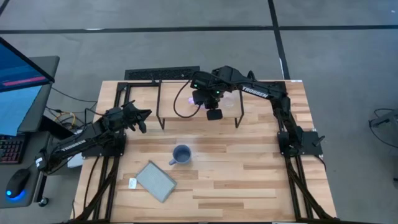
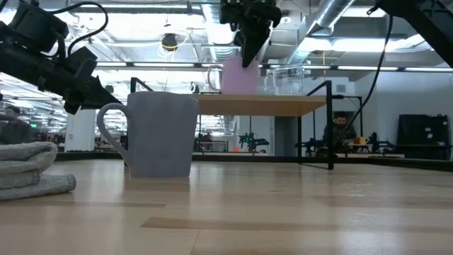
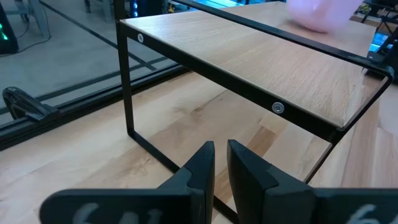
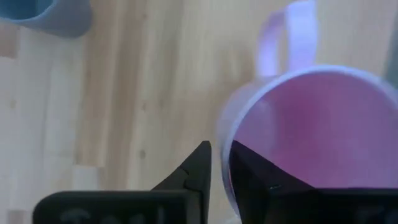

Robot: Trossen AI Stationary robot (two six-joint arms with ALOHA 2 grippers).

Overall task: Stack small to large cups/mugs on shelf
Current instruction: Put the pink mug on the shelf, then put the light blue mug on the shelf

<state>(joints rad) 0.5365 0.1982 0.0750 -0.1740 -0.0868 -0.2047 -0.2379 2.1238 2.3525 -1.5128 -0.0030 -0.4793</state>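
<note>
The pink-lilac mug is upright at the shelf, its handle to one side. My right gripper comes down from above and is slightly open around the mug's rim. The clear glass cup stands on the shelf just right of the mug. The grey-blue mug stands upright on the tabletop in front of the shelf. My left gripper is shut and empty, above the table near the shelf's left end. My right gripper loosely straddles the pink-lilac mug's rim wall, one finger inside the mug and one outside. The fingers point down from above. The mug is upright with its base on the shelf board.
A flat grey pad lies on the table near its front left. The shelf's black metal legs stand on the tabletop. People and equipment show in the room beyond the table.
</note>
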